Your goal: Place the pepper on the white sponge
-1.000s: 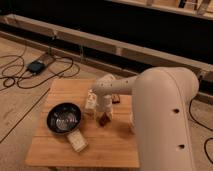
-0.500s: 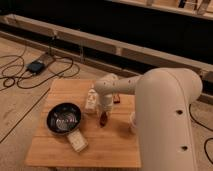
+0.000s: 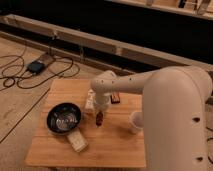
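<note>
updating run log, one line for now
phase: grasp | gripper: shut on pepper, right of black bowl | white sponge: front of bowl, bare

The light wooden table [image 3: 115, 147] is showing a pale grain, and the black bowl [image 3: 51, 114] is glinting grey inside. Just right of the bowl, the off-white hand [image 3: 99, 113] is meeting the reddish-brown pepper [image 3: 99, 121], and the white, faintly speckled sponge [image 3: 77, 141] is lying at the bowl's near side.
</note>
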Controlling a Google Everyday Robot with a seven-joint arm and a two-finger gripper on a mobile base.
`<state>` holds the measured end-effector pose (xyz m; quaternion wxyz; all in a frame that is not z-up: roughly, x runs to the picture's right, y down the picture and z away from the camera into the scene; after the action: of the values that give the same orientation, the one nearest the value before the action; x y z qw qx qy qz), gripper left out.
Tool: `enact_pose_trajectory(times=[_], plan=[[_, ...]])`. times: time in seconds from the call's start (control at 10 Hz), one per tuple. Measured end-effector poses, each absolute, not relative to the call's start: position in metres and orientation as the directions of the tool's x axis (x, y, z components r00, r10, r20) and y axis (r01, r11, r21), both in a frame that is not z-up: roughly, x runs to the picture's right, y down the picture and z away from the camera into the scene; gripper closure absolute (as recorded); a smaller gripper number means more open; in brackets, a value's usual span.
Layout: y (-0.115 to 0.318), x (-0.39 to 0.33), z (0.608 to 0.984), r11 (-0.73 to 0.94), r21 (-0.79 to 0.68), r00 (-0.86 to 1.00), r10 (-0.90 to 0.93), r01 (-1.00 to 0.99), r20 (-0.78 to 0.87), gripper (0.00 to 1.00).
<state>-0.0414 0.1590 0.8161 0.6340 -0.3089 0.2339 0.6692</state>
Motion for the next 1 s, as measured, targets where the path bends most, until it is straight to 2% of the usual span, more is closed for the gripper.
enact_pose_trajectory(times=[0.5, 1.0], plan=[[0.176, -0.087, 0.737, 0.039, -0.267, 0.219, 0.687, -0.963, -0.692, 1.0], [0.216, -0.109, 0.707, 0.092, -0.303, 0.299, 0.573, -0.949, -0.763, 1.0]])
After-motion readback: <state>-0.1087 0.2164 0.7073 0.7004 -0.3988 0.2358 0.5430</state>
